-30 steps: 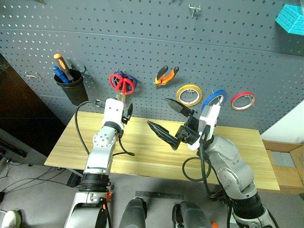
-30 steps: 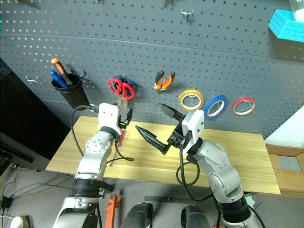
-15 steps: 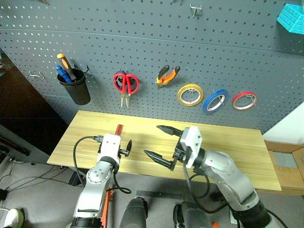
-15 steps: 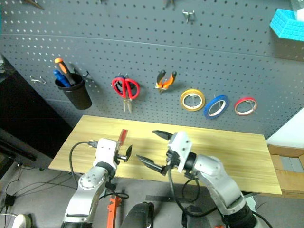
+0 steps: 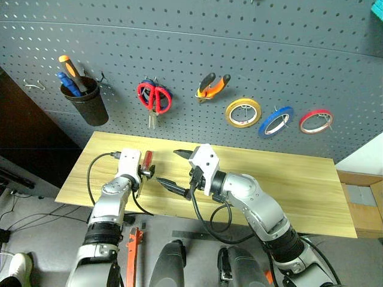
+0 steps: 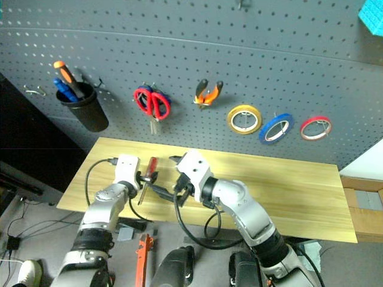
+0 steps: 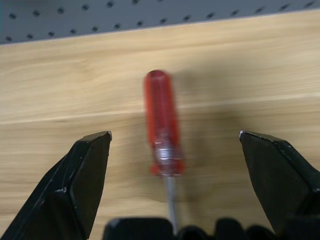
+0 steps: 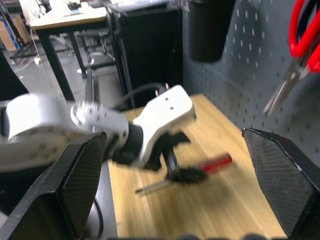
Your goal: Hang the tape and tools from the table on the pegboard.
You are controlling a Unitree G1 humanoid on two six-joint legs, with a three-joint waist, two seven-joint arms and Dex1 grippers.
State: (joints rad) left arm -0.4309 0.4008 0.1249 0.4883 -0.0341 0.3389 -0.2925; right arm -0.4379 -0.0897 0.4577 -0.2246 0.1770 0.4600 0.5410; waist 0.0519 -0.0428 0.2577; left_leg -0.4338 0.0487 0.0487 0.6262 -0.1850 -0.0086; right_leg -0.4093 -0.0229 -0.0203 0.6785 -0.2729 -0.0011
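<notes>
The screwdriver (image 5: pixel 145 162) lies flat on the table (image 5: pixel 311 179), near its left end, its dark red handle toward the pegboard (image 5: pixel 179 54) and its thin metal shaft toward the table's front edge. The left gripper (image 7: pixel 172 150) hangs just over it with its 2 black fingers (image 7: pixel 82 172) spread wide, 1 on each side of the handle and clear of it, grasping nothing. The right gripper (image 5: pixel 173 170) sits just beside it, over the middle-left of the table, fingers likewise released wide and empty, pointing toward the left gripper.

On the pegboard, a black cup (image 5: pixel 85 105) hangs at the far left and holds 2 upright tools: 1 with an orange-and-black handle (image 5: pixel 70 67) and 1 with a blue handle (image 5: pixel 67 84). To its right hang the red-looped scissors (image 5: pixel 152 98), blades down, with blue loops just behind them. Next come the pliers (image 5: pixel 210 86) with orange-and-black handles, tilted on their hook. Then 3 rings in a row: the yellow tape (image 5: pixel 243 112), the blue tape (image 5: pixel 276 121) and the red-pink tape (image 5: pixel 315 121), each on its own hook and apart from the others.

Apart from the screwdriver, the tabletop carries nothing.
</notes>
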